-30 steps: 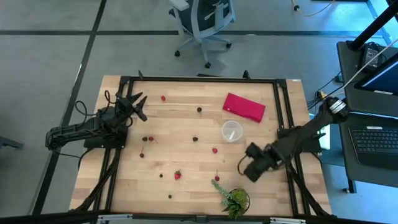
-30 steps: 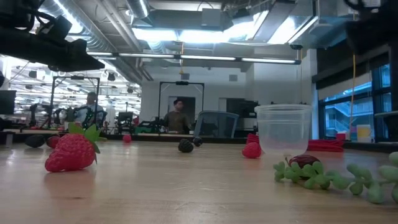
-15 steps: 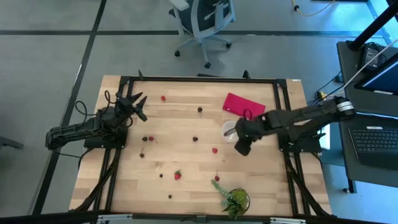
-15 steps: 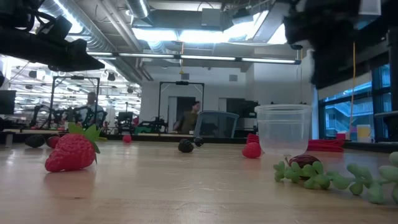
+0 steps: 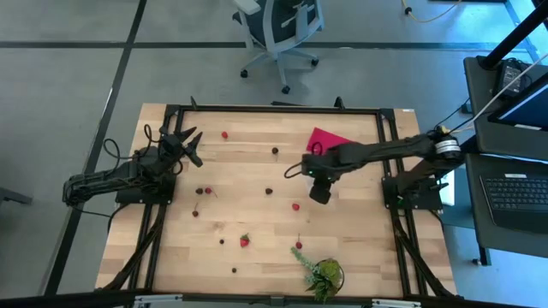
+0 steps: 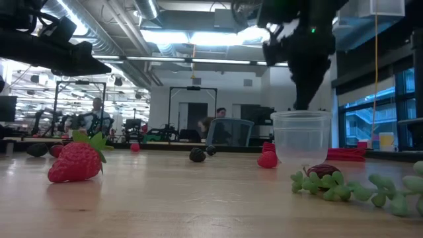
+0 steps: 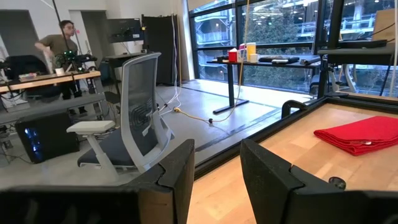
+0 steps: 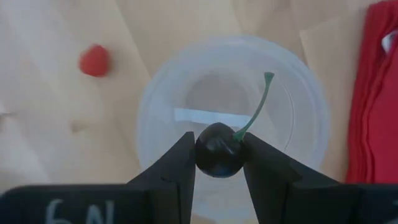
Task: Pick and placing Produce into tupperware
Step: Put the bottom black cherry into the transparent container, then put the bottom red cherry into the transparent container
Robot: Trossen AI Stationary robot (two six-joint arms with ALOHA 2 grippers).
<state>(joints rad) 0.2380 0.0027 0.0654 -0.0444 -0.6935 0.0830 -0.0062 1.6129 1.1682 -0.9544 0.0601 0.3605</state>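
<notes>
A dark maroon cherry (image 8: 219,149) with a green stem, clear whitish tupperware (image 8: 231,118), red cloth (image 8: 372,93).

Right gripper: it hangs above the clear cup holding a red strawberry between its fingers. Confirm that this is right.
Not quite. The right gripper does hang above the clear cup, but what it holds is a dark cherry with a green stem, not a red strawberry. The right wrist view shows it pinched between the two fingers over the cup's open mouth.
</notes>
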